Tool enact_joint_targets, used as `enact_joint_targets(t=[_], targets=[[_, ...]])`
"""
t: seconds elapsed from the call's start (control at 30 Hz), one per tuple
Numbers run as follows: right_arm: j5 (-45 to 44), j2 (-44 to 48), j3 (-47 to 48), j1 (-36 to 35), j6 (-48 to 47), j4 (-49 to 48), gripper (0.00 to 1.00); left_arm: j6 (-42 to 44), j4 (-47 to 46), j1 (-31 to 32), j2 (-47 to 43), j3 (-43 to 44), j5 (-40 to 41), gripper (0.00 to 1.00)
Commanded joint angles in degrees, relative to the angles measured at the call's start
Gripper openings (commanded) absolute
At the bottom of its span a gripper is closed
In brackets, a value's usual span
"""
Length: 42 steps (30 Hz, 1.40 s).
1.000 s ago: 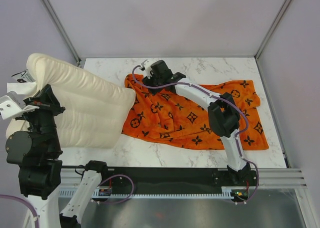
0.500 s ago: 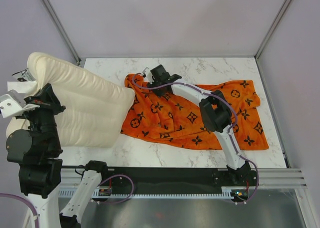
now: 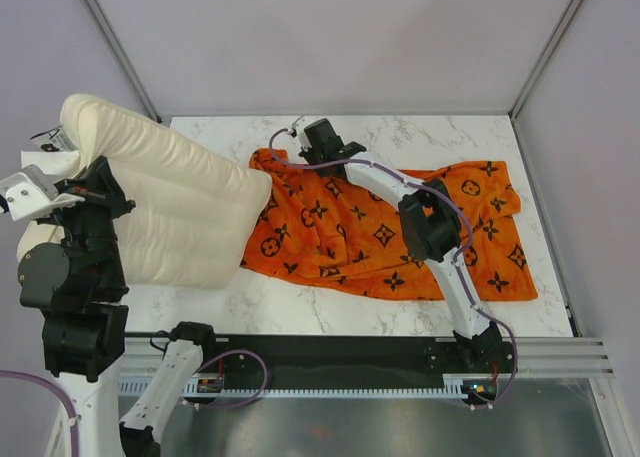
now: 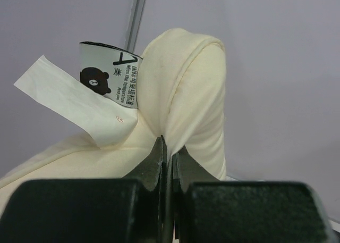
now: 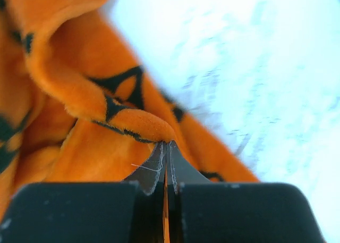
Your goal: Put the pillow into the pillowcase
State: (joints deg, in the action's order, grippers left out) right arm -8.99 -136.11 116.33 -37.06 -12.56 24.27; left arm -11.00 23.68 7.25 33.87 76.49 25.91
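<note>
Pillowcase (image 5: pixel 79 94) in right jaws, pillow (image 4: pixel 186 94) in left

A large cream-white quilted pillow (image 3: pixel 175 202) is seen at the left, its left end lifted and hanging past the edge of the white marbled worktop (image 3: pixel 420 137). Its right end is laid against the left edge of a bright orange plush pillowcase (image 3: pixel 390 237) printed with black motifs. The pillowcase is spread wrinkled across the middle and right of the worktop. The left gripper (image 3: pixel 98 177) is set at the pillow's raised left end, its jaws hidden from above. The right gripper (image 3: pixel 308 153) is placed over the pillowcase's far left corner, with the right arm (image 3: pixel 430 227) stretched across the fabric. A purple cable (image 3: pixel 400 180) is run along that arm.
</note>
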Motion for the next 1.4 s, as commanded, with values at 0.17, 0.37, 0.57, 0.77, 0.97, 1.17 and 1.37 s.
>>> enact_joint_targets(t=[0.17,0.37,0.57,0.77,0.97,1.17,1.37], targets=[[-8.0,-5.8,14.3,8.8,8.4,-8.1,0.00,-8.4,-13.0,-0.1,5.8,1.4,-4.4,0.02],[-10.9,-5.2,18.0,10.1,9.0,-8.6,0.71,-11.8,-14.5,-0.1,12.3,1.7,-6.7,0.02],[-8.6,7.8,2.0,10.1,11.9,-7.4,0.70,-14.3,-15.8,-0.1,16.0,2.8,-7.0,0.02],[8.9,19.5,-13.9,9.5,24.4,-4.8,0.64,-13.9,-15.8,-0.1,20.4,7.8,-6.7,0.02],[20.5,24.6,-23.9,3.4,27.9,-11.2,0.78,-14.7,-15.4,-0.1,22.8,11.7,-9.2,0.02],[39.6,28.9,-33.9,2.9,36.9,-30.9,0.98,-15.1,-15.0,-0.1,21.9,11.7,-9.1,0.02],[44.9,27.9,-39.2,2.8,46.8,-50.4,0.98,-15.3,-14.7,-0.1,21.2,12.6,-9.7,0.02]])
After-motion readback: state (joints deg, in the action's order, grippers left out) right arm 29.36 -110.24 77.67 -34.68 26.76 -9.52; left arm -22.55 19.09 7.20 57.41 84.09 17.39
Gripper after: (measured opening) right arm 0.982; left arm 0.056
